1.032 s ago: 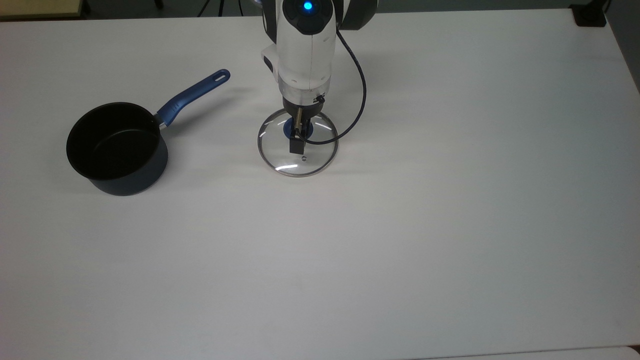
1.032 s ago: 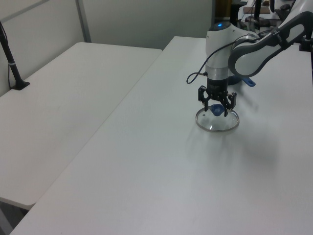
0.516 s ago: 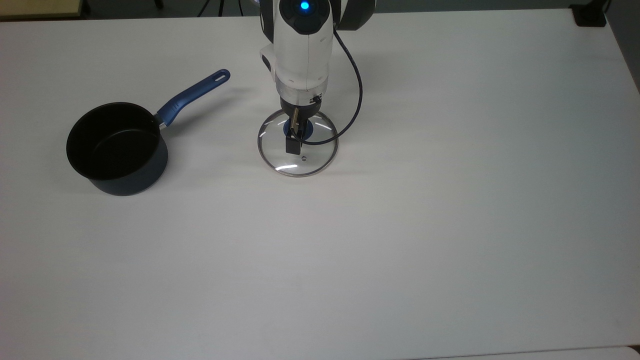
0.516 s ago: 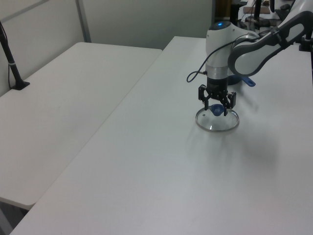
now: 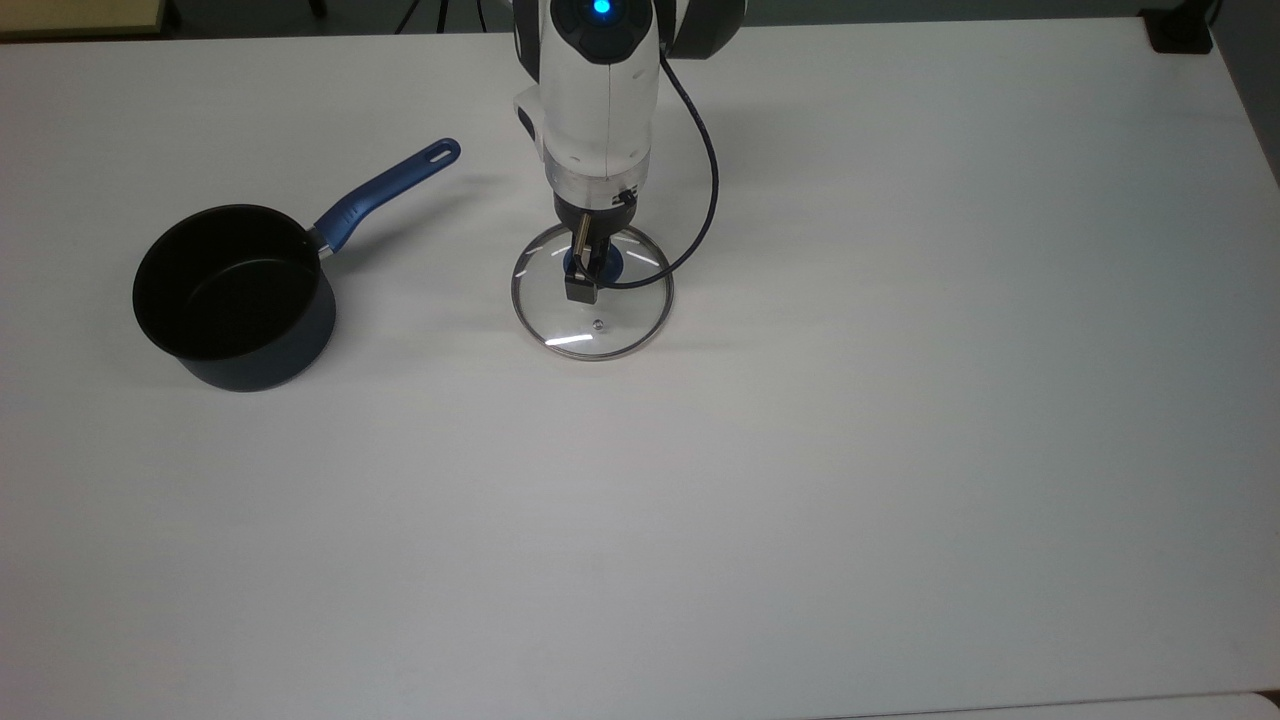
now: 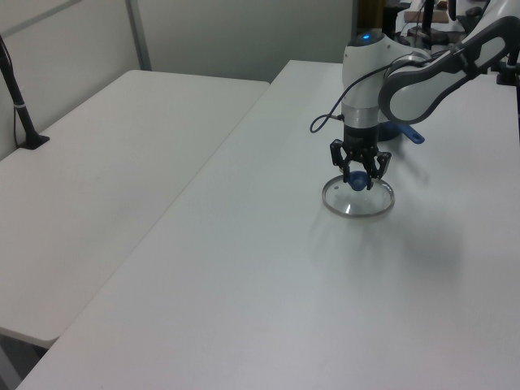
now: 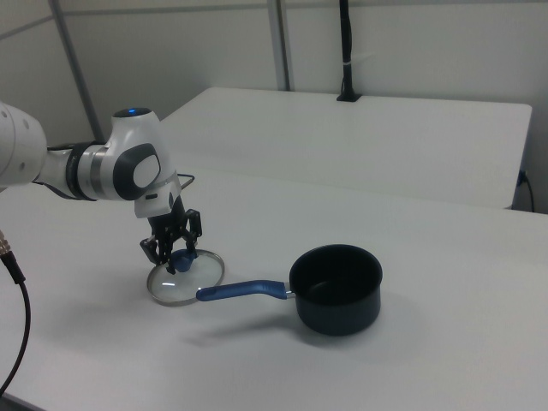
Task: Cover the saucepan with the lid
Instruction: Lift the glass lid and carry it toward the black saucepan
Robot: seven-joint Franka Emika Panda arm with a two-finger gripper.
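Top view, left to right. The saucepan (image 5: pixel 235 296) sits on the white table (image 5: pixel 900 400) at the top view's left, upright and empty, black inside showing, long blue handle (image 5: pixel 385 192) angled up and toward the top view's right. Well apart from it, toward the centre, the lid (image 5: pixel 592 304) lies under the arm.

The gripper (image 5: pixel 583 270) points straight down with its fingers drawn in around the blue knob (image 6: pixel 357 182); in the left view they pinch it from both sides. Judged: a grasp on the knob. The lid is not off the table yet.

Handling, judged: glass with a thin metal rim (image 5: pixel 655 318), so rigid, moderately heavy for its size, breakable if dropped or knocked on the pan's edge. The knob is the only sensible hold; smooth, could slip or let the lid swing. Keep it level, lower gently onto the pan rim.
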